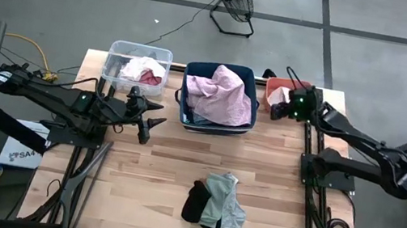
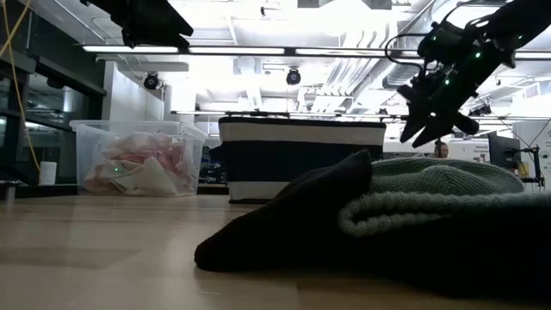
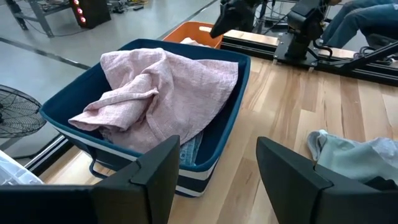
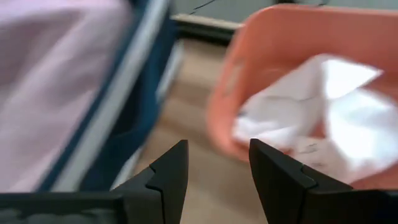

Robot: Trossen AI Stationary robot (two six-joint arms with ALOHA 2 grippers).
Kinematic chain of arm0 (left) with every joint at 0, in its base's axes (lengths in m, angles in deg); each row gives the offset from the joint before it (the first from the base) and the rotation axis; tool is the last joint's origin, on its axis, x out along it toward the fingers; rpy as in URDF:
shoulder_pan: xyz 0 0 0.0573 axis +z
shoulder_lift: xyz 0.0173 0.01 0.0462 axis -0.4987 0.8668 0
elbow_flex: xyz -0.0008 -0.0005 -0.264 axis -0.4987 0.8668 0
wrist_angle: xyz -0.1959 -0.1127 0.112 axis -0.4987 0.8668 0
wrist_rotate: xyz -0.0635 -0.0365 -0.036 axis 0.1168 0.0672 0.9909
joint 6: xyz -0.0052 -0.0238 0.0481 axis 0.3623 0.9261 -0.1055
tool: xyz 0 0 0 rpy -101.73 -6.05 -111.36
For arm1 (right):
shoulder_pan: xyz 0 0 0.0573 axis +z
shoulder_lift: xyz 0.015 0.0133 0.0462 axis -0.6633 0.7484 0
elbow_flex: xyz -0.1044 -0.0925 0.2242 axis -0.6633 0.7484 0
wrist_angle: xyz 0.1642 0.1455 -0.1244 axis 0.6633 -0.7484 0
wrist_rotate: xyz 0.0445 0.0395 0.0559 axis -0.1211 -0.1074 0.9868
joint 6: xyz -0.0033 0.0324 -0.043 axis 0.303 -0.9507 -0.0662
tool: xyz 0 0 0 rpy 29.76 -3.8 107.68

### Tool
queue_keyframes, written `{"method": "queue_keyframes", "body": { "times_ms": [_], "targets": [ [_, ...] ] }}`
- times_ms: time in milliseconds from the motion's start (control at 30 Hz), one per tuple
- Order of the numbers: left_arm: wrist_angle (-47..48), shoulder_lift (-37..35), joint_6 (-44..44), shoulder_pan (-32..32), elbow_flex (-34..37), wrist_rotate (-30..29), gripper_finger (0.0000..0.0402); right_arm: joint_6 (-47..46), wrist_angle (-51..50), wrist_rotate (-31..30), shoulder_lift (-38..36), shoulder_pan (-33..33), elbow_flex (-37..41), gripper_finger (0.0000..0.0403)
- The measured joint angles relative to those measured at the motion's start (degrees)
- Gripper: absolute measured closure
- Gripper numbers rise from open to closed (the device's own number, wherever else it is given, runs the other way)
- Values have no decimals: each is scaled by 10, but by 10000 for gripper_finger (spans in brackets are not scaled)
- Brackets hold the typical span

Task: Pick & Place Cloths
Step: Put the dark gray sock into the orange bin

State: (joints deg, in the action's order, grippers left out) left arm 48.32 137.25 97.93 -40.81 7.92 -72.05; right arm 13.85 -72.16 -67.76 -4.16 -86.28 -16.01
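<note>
On the bench [image 1: 135,185], three bins at the back already hold cloths. The loose pile of cloths [image 1: 213,206] lies at the front centre, probably about equally far from both arms. The left gripper [image 1: 155,119] and right gripper [image 1: 280,108] hover empty, jaws apart.
</note>
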Motion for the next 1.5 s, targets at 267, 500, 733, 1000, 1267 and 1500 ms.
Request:
{"method": "queue_keyframes", "body": {
  "times_ms": [267,500,733,1000,1267,1500],
  "targets": [
    [1,0,0,0,0,12,195,0,-17,55,-53,94,0,243],
    [5,3,1,0,0,34,195,2,-45,42,-96,192,0,243],
    [-4,38,0,0,-1,52,195,2,-68,-43,-137,290,0,243],
    [-54,86,-39,0,-1,64,195,-20,-68,-97,-162,383,0,243],
    [-61,87,-41,0,-1,66,195,-30,-41,-100,-149,501,0,243],
    [-61,87,-39,0,-1,66,195,-9,32,-137,-95,618,0,243]
  ]
}}
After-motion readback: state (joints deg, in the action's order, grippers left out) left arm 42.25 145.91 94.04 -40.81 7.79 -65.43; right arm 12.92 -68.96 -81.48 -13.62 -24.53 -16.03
